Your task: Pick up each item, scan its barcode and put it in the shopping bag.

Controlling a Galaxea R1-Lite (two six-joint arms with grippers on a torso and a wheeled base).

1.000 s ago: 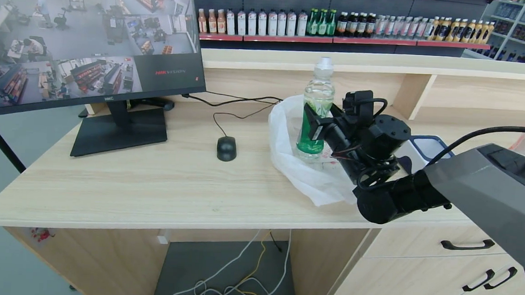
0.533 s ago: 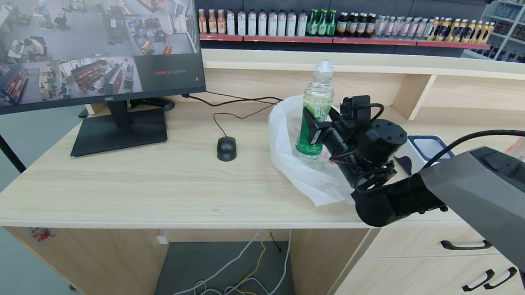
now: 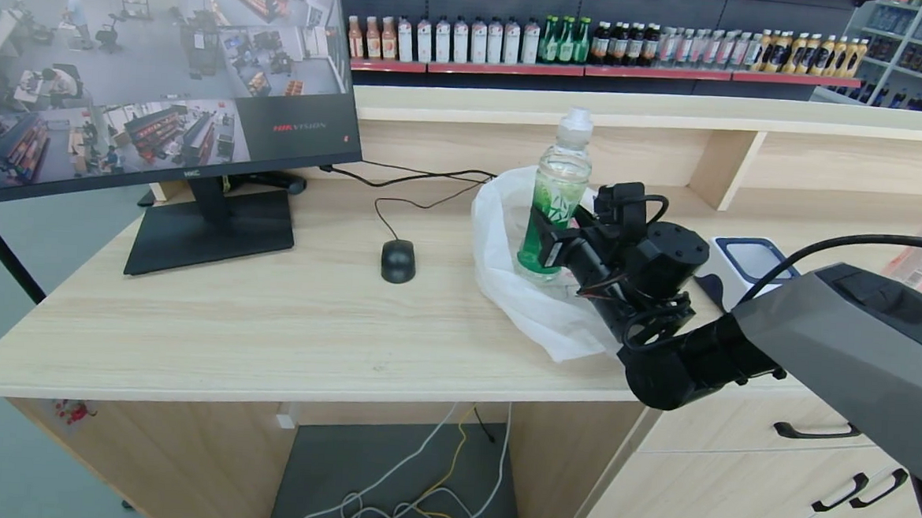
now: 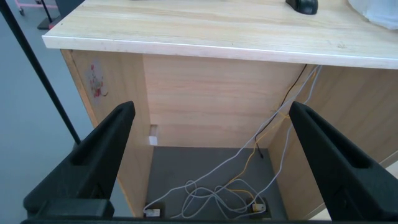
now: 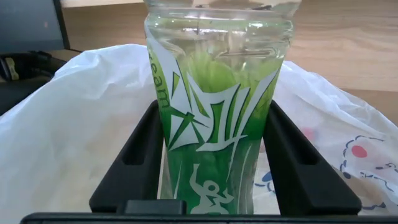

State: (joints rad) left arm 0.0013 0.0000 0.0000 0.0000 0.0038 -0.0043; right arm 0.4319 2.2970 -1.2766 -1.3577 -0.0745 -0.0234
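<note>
Two bottles (image 3: 559,185), one shopping bag (image 3: 511,285), one scanner (image 3: 749,261). The right gripper (image 3: 550,236) has its two black fingers closed round the green bottle's lower half, pressing on the label from both sides. The bottle is nearly upright, its base over the bag's folds; whether it touches them cannot be told.

The bottle is clear ribbed plastic with a white cap and a glossy green-and-white sleeve, and its contents look colourless. The bag is thin, white and crumpled, lying toward the right end of the counter (image 3: 267,336) and reaching close to its front edge; what it holds is hidden. The scanner, white with a dark blue window, sits just right of the bag.

The left gripper (image 4: 211,155) is held out in front of the counter, wide open, holding nothing.

One mouse (image 3: 398,260) and one monitor (image 3: 155,69) stand toward the left back corner.
</note>
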